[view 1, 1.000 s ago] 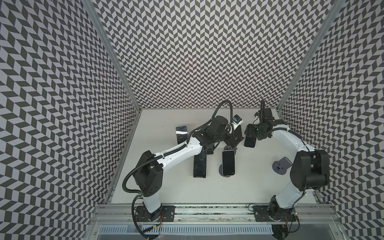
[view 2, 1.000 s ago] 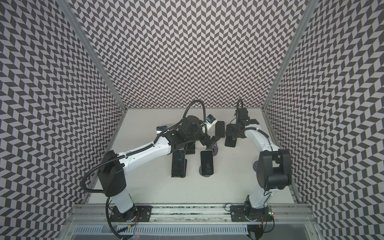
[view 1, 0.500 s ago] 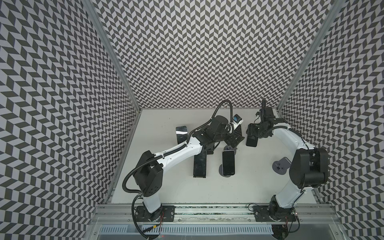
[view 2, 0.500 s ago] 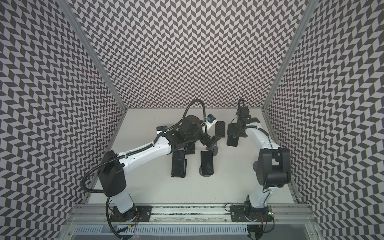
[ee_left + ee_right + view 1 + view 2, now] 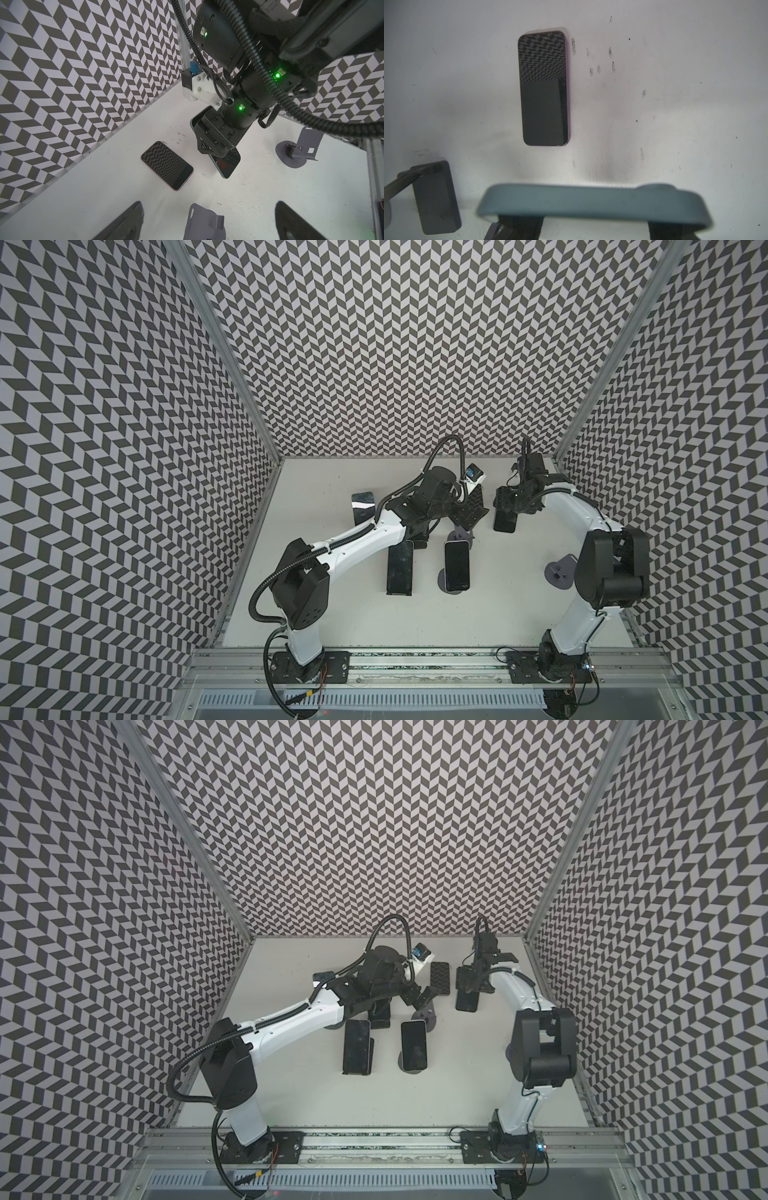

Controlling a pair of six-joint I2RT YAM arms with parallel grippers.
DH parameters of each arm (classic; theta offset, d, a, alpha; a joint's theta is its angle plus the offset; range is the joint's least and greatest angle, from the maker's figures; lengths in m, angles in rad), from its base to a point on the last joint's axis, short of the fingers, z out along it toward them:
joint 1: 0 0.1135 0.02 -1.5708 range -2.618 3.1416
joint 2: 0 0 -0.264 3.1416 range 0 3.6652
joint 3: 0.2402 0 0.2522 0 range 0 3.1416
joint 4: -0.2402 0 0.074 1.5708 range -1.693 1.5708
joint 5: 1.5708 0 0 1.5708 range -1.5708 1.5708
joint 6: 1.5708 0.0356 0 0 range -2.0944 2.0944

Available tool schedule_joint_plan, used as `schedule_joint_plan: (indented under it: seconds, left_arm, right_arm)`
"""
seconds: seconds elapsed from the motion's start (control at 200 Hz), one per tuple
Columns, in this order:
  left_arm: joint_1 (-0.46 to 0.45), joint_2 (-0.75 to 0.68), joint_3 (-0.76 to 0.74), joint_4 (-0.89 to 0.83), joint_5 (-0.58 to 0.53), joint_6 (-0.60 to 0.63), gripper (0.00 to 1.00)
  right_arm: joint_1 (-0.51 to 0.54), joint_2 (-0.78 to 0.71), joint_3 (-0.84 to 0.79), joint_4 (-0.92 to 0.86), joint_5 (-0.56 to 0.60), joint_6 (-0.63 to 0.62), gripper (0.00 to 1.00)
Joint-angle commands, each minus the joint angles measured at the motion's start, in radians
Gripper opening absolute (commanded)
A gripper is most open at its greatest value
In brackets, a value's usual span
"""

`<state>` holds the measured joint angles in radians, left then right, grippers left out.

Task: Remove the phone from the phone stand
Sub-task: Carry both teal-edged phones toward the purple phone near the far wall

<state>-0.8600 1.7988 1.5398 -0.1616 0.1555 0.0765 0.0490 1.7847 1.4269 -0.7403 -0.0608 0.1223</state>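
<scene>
Two arms are extended toward the rear of the white table [image 5: 332, 614]. The left arm [image 5: 353, 539] reaches diagonally in from its front base to the middle rear. The right arm [image 5: 582, 510] arches up and bends back inward at the rear right.

Left gripper [image 5: 207, 207]: its fingers [image 5: 126, 222] are spread wide, one on either side of an empty grey stand [image 5: 204, 223]. Nothing is gripped. Contact with that stand cannot be confirmed.

Right gripper [image 5: 217, 151]: it points downward with its fingers pinched on the upper part of the held phone [image 5: 227, 166], which has a blue-grey case. This phone hangs tilted, off every stand, just beside the flat phone [image 5: 544, 89]. Its lower corner is close to the table; touching cannot be determined.

Count, both top views:
- Five phones. One is held and one lies flat, screen up. Three lean on stands: the black phone [image 5: 401, 568], the pale-edged phone [image 5: 457, 566] and the rear-left phone [image 5: 363, 506].
- Two empty stands. One is the stand between the left fingers. The second empty stand [image 5: 299, 148] is near the right wall, well apart from the held phone.
</scene>
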Motion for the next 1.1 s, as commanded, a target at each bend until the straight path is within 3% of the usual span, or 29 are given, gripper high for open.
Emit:
schedule_joint_plan:
  seconds: [0.0,0.426,1.091]
  left_arm:
    - [0.005,0.016,0.033,-0.014,0.022,-0.007,0.99]
    - [0.084,0.062,0.072,0.005,0.140,-0.062,0.98]
    - [0.098,0.026,0.013,0.047,0.191,0.047,0.98]
  right_arm:
    - [-0.008,0.014,0.040,0.017,0.019,-0.009,0.47]
    - [-0.021,0.054,0.055,-0.007,0.044,-0.017,0.47]
    - [-0.029,0.177,0.164,-0.059,0.027,0.013,0.46]
